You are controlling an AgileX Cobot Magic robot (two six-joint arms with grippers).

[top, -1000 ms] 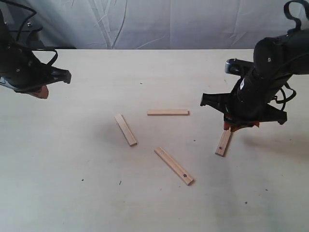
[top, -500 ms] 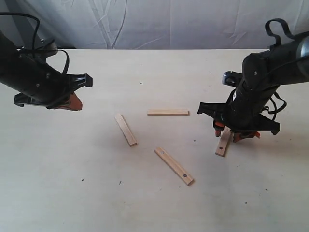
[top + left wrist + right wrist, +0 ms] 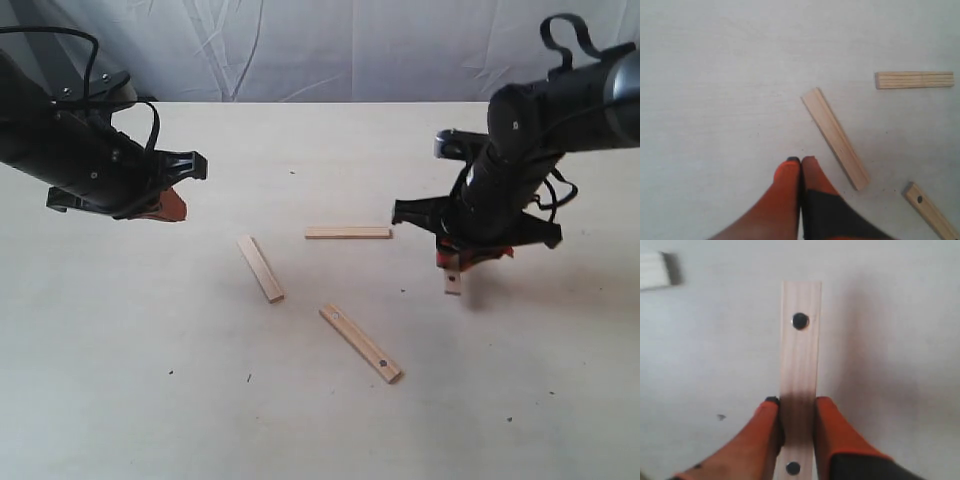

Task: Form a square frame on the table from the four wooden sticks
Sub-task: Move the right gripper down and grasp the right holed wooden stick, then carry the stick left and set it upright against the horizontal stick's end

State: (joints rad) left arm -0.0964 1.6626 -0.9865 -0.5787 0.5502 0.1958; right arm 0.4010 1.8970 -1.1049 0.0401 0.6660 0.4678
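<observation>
Right hand (image 3: 797, 407) gripped dotted stick (image 3: 800, 350) by its edges, right of the rest. Left hand (image 3: 801, 162) pinched closed, empty, over tabletop (image 3: 150, 350) near angled stick (image 3: 261, 268). Level stick (image 3: 348, 232) and diagonal stick (image 3: 360, 343) lay loose at centre, all four apart.

wide bare table (image 3: 150, 380) surrounds three scattered sticks (image 3: 348, 232).
</observation>
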